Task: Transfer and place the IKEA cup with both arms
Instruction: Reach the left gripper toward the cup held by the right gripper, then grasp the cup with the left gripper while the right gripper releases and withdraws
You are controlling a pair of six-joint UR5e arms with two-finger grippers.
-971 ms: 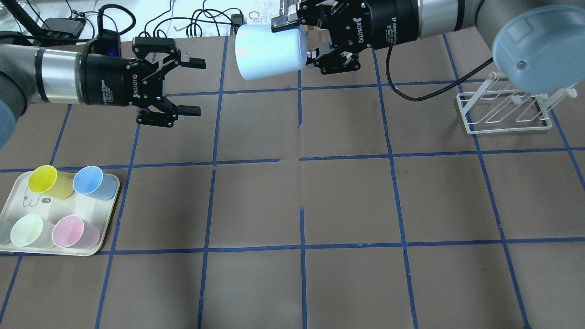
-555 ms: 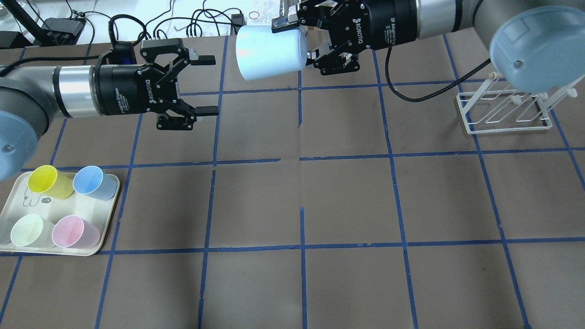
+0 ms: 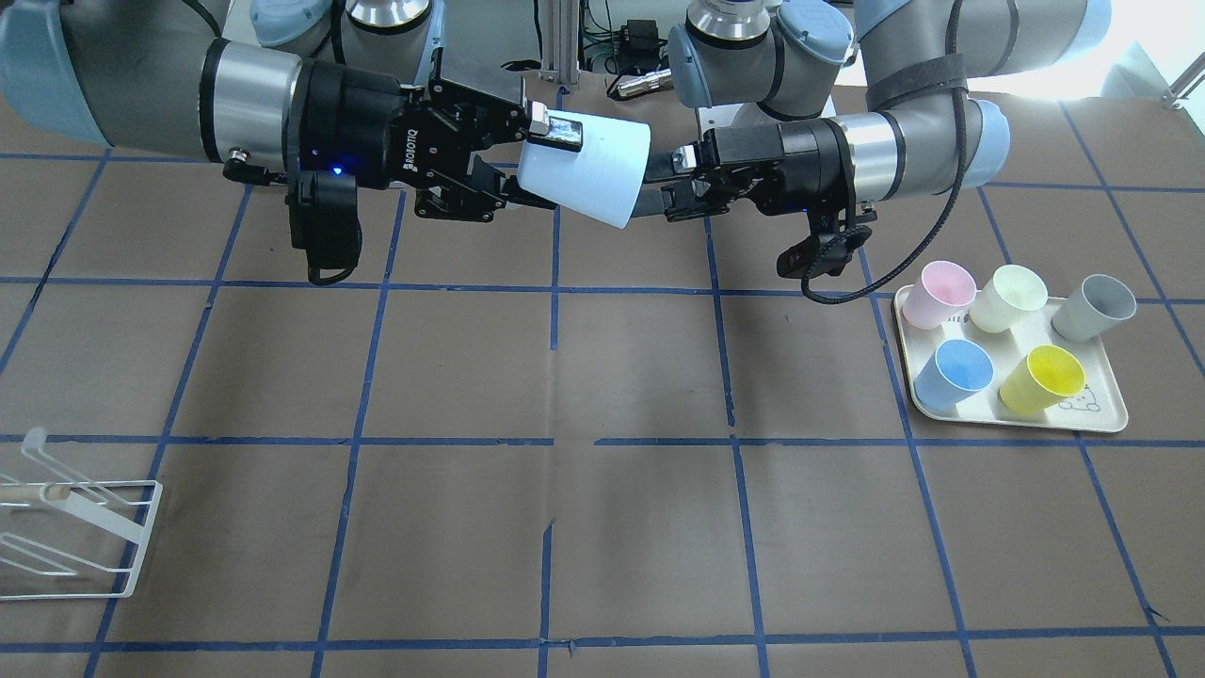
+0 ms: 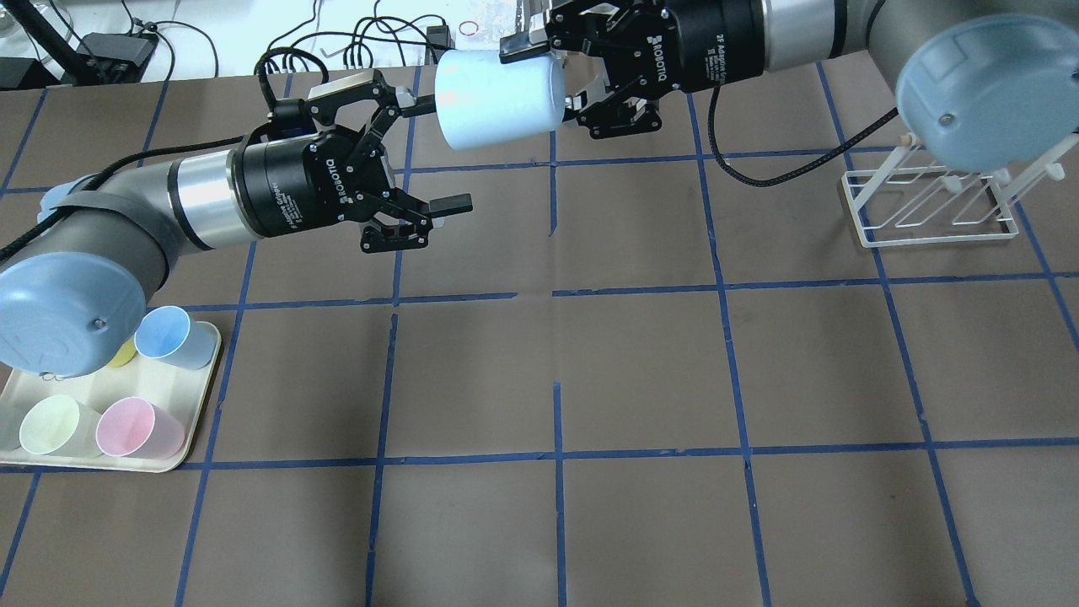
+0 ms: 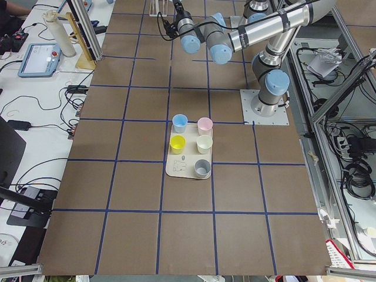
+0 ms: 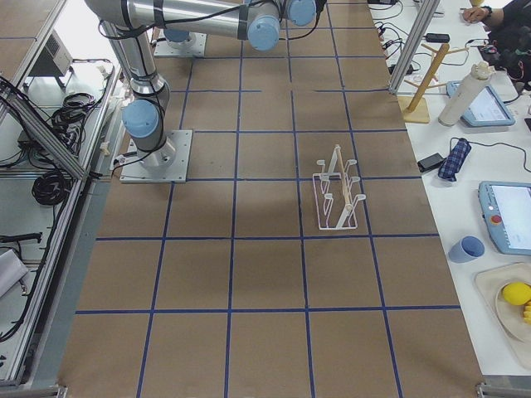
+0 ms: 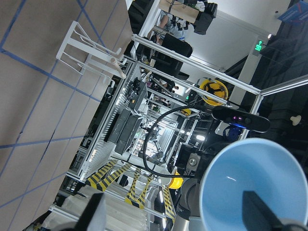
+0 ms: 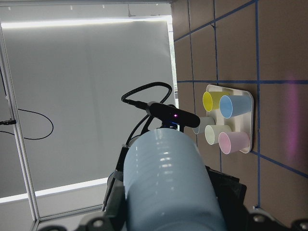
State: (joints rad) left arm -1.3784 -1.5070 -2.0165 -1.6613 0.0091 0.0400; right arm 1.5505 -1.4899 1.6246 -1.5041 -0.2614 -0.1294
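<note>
From the front-facing camera, the IKEA cup (image 3: 588, 169) hangs on its side well above the table (image 3: 565, 377), its narrow end clamped in the right gripper (image 3: 537, 160) and its wide mouth turned toward the left gripper (image 3: 664, 184), which is right at the rim; whether it touches there I cannot tell. Five other coloured cups (image 3: 965, 365) stand on a tray (image 3: 1111, 414) near the left arm's side, and a white wire rack (image 3: 75, 527) sits well apart on the other side. In the overhead view the left gripper's jaws stand wide apart: one fingertip (image 4: 421, 101) is just beside the cup's rim, while the other lies well below the cup, so the cup is not yet between them. The two side views cut off the arms' meeting at the top edge, so neither shows the grip on the cup. The left wrist camera looks straight into the cup's open mouth (image 7: 250, 187), off toward one finger, not centred. The right wrist camera shows the ribbed pale-blue wall (image 8: 168, 183) filling the space between its own pads. My reading: the cup is lifted and presented, so the hand-over is the step in hand; left to do are lining up and closing the left jaws on the rim, the right's release, and setting the cup down at a spot the pictures do not reveal
</note>
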